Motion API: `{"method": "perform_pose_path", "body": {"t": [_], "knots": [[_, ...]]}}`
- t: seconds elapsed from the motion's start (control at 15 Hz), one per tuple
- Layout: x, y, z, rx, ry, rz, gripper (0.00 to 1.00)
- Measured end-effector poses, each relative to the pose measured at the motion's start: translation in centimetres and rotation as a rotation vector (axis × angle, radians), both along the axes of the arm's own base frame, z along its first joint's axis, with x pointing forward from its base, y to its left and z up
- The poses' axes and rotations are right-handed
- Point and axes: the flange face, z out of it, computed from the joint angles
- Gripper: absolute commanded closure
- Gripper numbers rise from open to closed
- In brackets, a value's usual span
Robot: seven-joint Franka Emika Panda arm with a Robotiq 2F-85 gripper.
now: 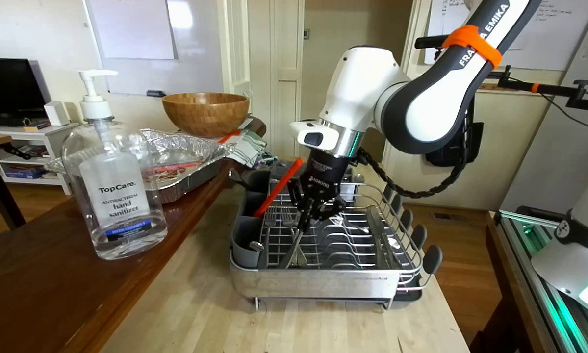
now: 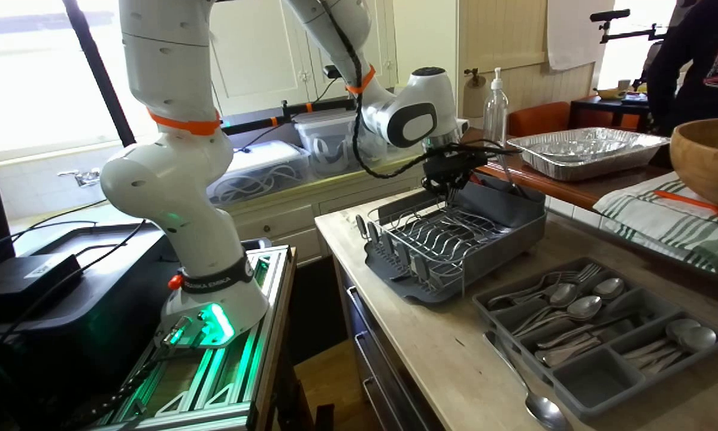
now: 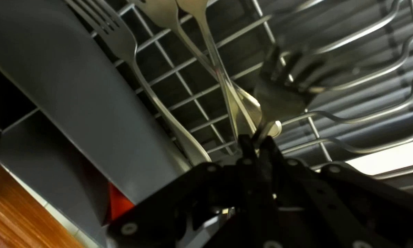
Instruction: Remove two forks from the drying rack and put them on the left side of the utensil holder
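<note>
In the wrist view, my gripper point(image 3: 257, 139) is shut on a dark, blurred fork point(image 3: 278, 101); its head and tines angle up to the right of the fingertips. Much of its handle is hidden by the jaws. Another fork point(image 3: 123, 44) lies on the drying rack's wires along a grey wall, and two more utensils cross beside it, at least one of them a fork point(image 3: 163, 15). The drying rack point(image 1: 318, 284) sits below the gripper in both exterior views. Along its side stands the grey utensil holder point(image 1: 247, 235), with a spoon end in its near compartment.
A red-handled utensil point(image 1: 279, 189) leans up from the caddy beside the gripper. Knives point(image 1: 379, 235) lie across the rack. A grey divided cutlery tray point(image 2: 598, 383) and a loose spoon point(image 2: 541, 407) are on the table. Sanitizer point(image 1: 119, 196) and a foil pan point(image 2: 586, 164) occupy the raised counter.
</note>
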Motion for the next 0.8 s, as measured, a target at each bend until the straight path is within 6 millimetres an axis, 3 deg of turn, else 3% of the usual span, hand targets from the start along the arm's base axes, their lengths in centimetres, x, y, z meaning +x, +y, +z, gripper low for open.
{"method": "perform_pose_path", "body": {"t": [0.4,0.8], "knots": [[0.0,-2.2,1.4,0.094,0.009,0.127,0.97],[0.3,-9.9,4.3,0.155,0.148,0.085,0.97]]}}
